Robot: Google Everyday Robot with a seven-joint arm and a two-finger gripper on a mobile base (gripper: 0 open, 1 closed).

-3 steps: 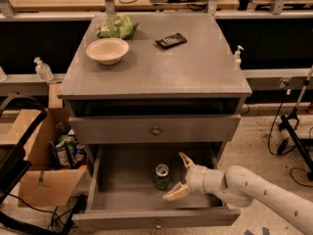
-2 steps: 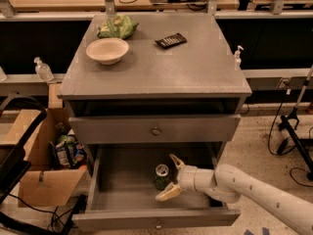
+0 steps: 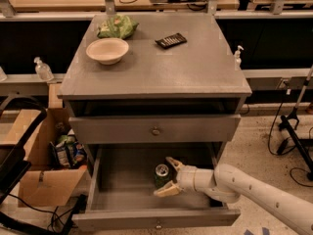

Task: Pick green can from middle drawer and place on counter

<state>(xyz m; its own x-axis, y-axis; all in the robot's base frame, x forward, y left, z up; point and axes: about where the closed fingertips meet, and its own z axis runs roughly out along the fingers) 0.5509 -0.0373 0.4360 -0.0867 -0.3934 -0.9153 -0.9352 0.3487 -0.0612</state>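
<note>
The green can (image 3: 161, 175) stands upright in the open middle drawer (image 3: 102, 190), near its centre, silver top showing. My gripper (image 3: 169, 176) reaches in from the lower right on a white arm. Its fingers (image 3: 167, 190) are spread open, one behind the can and one in front, right beside it. The can rests on the drawer floor. The counter (image 3: 195, 67) is the grey cabinet top above.
On the counter sit a cream bowl (image 3: 107, 50), a green snack bag (image 3: 117, 26) and a dark remote-like object (image 3: 170, 40). A small pump bottle (image 3: 237, 56) stands at the right edge. A cardboard box (image 3: 44, 165) with items sits left of the cabinet.
My gripper has moved left inside the drawer, closing the gap so its open fingers now bracket the green can. The can has not moved.
</note>
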